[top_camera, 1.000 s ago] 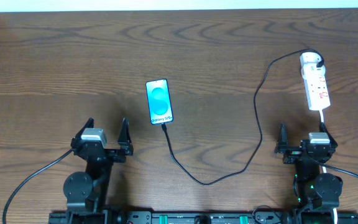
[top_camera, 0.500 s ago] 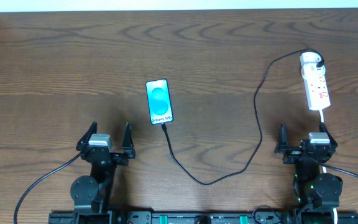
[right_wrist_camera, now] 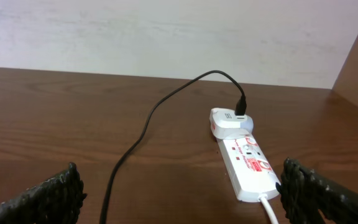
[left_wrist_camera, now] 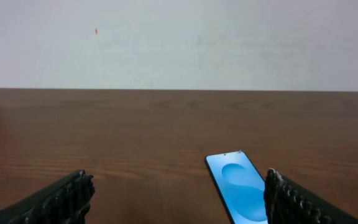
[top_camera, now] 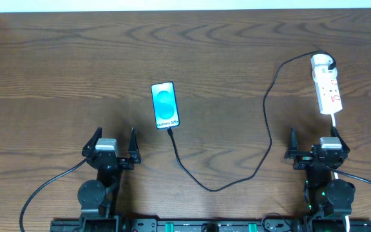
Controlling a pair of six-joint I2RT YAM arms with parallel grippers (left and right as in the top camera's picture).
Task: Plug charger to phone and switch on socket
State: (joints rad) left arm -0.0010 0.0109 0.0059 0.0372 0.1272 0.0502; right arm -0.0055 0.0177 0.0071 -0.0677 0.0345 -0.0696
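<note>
Left gripper (top_camera: pixel 114 136): jaws spread wide and holding nothing, low over the table (top_camera: pixel 57 64) near its front edge; in the left wrist view its fingers (left_wrist_camera: pixel 67 199) frame bare wood and the phone's lit screen.
Right gripper (top_camera: pixel 314 138): also parted and empty, just in front of the socket's near end.
Phone (top_camera: pixel 165 106): flat on the table, screen up and lit cyan, ahead of the left gripper and to its right (its far end shows in the left wrist view (left_wrist_camera: pixel 241 185)).
Charger (top_camera: pixel 266 129): its white plug head (right_wrist_camera: pixel 229 121) sits in the far end of the socket. The black cable arcs left, runs down the table, loops low between the arms and rises to the phone's near edge. I cannot tell whether the tip is seated.
Socket (top_camera: pixel 326 87): lying lengthwise at the table's right side, its white cord (right_wrist_camera: pixel 269 208) leaving the near end; switch position unreadable.
</note>
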